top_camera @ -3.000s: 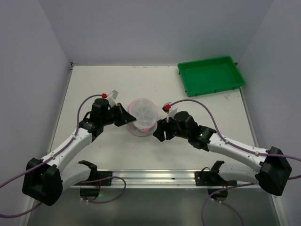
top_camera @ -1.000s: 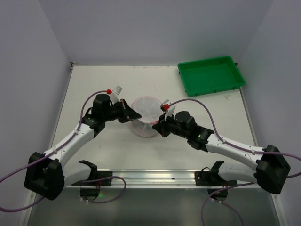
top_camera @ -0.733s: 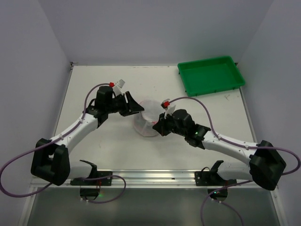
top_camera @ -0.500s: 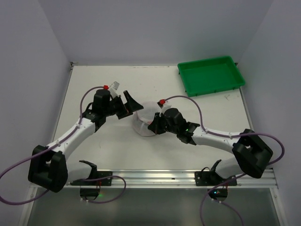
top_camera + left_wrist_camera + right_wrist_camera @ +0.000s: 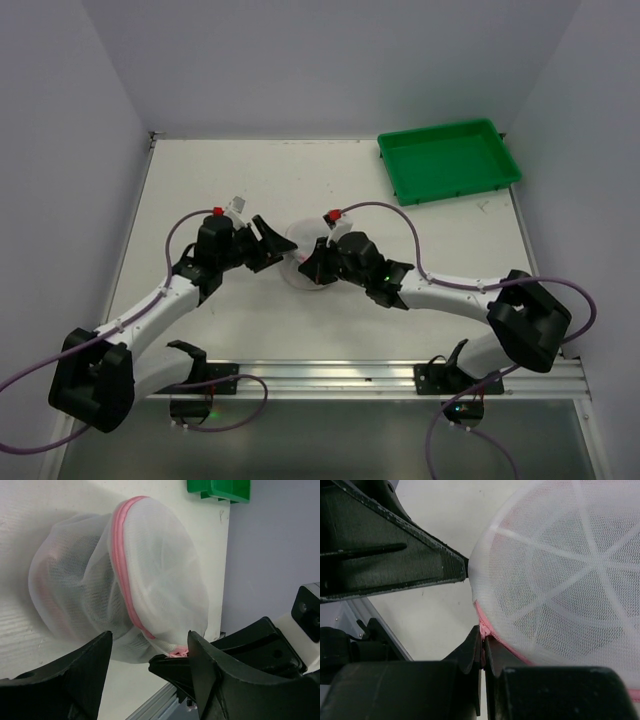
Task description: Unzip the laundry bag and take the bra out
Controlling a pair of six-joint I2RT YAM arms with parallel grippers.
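one laundry bag (image 5: 150,580), one green tray (image 5: 450,165)

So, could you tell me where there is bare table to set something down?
Bare table: the far-left corner beyond the left arm, and the stretch between laundry bag and green tray. Crowded: the middle, where left gripper and right gripper meet at the bag.

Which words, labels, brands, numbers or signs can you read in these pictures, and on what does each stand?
No text can be read anywhere.
The laundry bag and the green tray bear no writing.
A small dark mark on the table beside the tray is too small to read.
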